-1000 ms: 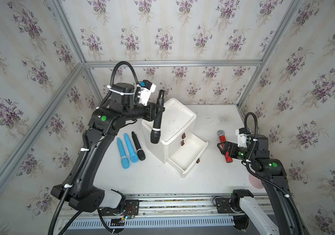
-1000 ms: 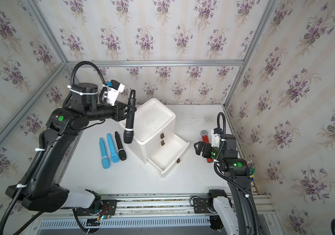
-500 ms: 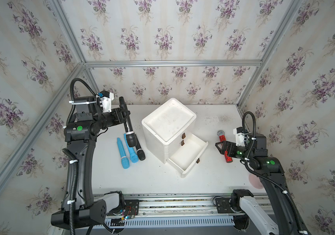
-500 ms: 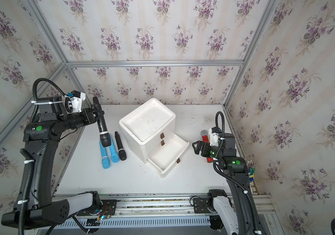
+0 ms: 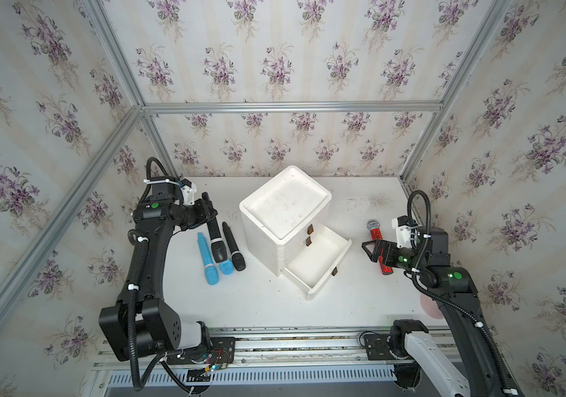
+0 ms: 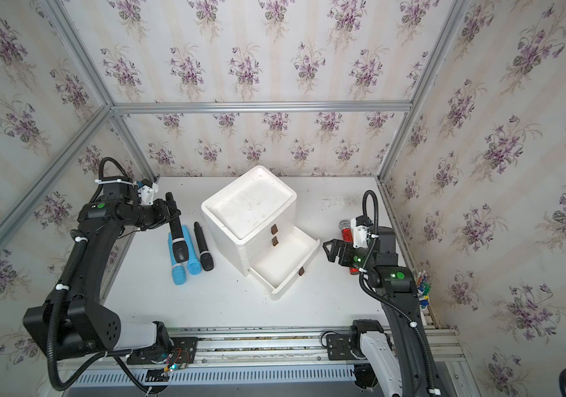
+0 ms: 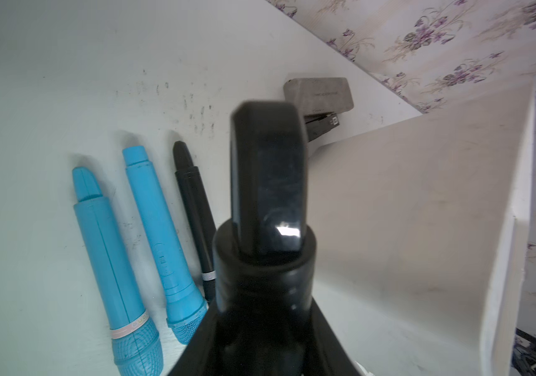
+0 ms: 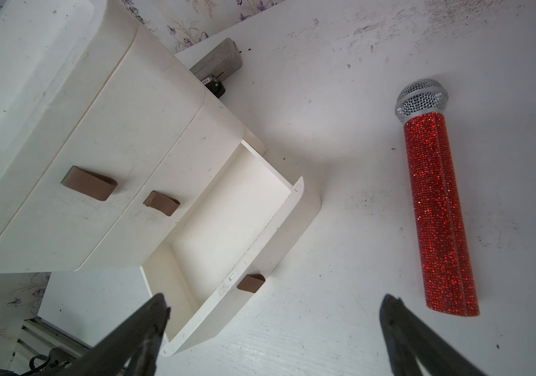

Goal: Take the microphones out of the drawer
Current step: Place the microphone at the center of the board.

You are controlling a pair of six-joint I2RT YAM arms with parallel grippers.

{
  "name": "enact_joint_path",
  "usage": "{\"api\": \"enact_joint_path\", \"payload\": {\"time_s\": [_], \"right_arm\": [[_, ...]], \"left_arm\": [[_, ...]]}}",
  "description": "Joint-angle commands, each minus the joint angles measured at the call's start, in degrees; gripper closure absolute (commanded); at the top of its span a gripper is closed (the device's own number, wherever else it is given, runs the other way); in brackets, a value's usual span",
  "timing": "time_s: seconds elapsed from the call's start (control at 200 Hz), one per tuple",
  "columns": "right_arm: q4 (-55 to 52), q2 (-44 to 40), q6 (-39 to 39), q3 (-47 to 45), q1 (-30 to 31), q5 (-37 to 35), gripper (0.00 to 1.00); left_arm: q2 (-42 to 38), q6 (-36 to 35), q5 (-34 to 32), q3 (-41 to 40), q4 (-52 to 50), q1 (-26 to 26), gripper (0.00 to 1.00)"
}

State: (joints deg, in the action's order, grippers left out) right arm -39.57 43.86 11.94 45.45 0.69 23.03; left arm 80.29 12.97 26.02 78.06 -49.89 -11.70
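A black microphone [image 5: 214, 234] [image 6: 177, 234] [image 7: 268, 195] is out of the drawer, and my left gripper [image 5: 208, 213] [image 6: 171, 214] [image 7: 261, 341] is shut on its handle. It hangs head-down over a row of microphones left of the white cabinet [image 5: 285, 202]. The bottom drawer [image 5: 330, 277] [image 6: 296, 272] [image 8: 260, 247] is pulled out with nothing in it. My right gripper [image 5: 374, 251] [image 6: 331, 251] [image 8: 273, 306] stands open to the drawer's right, beside a red glitter microphone [image 5: 375, 235] [image 8: 435, 201] lying on the table.
Two blue microphones [image 5: 206, 258] [image 7: 110, 247] [image 7: 162, 228] and a slim black one [image 5: 233, 249] [image 7: 195, 201] lie side by side under the held one. A grey block [image 7: 318, 92] [image 8: 217, 60] sits behind the cabinet. Papered walls close in on three sides.
My left arm has swung left from beside the cabinet, carrying the black microphone down over the row of microphones. The right arm has barely moved.
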Motion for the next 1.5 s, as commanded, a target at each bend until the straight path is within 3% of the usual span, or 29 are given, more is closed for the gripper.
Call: {"api": "enact_joint_path", "payload": {"time_s": [0.0, 0.425, 0.56, 0.939, 1.129, 1.494], "right_arm": [[1.6, -0.1, -0.5, -0.2, -0.1, 0.9, 0.00], [2.5, -1.1, -0.4, -1.3, -0.1, 1.1, 0.00], [2.5, -1.2, -0.5, -1.4, -0.1, 1.3, 0.00], [3.3, -1.7, -0.5, -2.0, 0.0, 1.9, 0.00], [3.7, -2.9, -0.3, -2.5, 0.2, 2.2, 0.00], [4.9, -4.1, 0.0, -3.1, 0.3, 2.7, 0.00]], "left_arm": [[2.8, -0.6, -3.9, -0.5, 1.4, -0.3, 1.00], [11.2, -2.1, -7.6, -2.1, 1.2, -2.3, 1.00], [12.3, -3.8, -10.9, -3.0, -0.3, -4.4, 0.92], [17.0, -5.9, -25.4, -4.5, -2.4, -6.7, 0.99], [23.9, -5.8, -25.1, -1.7, -3.3, -10.7, 1.00], [28.4, -5.2, -28.7, -1.9, -2.5, -7.2, 1.00]]}}
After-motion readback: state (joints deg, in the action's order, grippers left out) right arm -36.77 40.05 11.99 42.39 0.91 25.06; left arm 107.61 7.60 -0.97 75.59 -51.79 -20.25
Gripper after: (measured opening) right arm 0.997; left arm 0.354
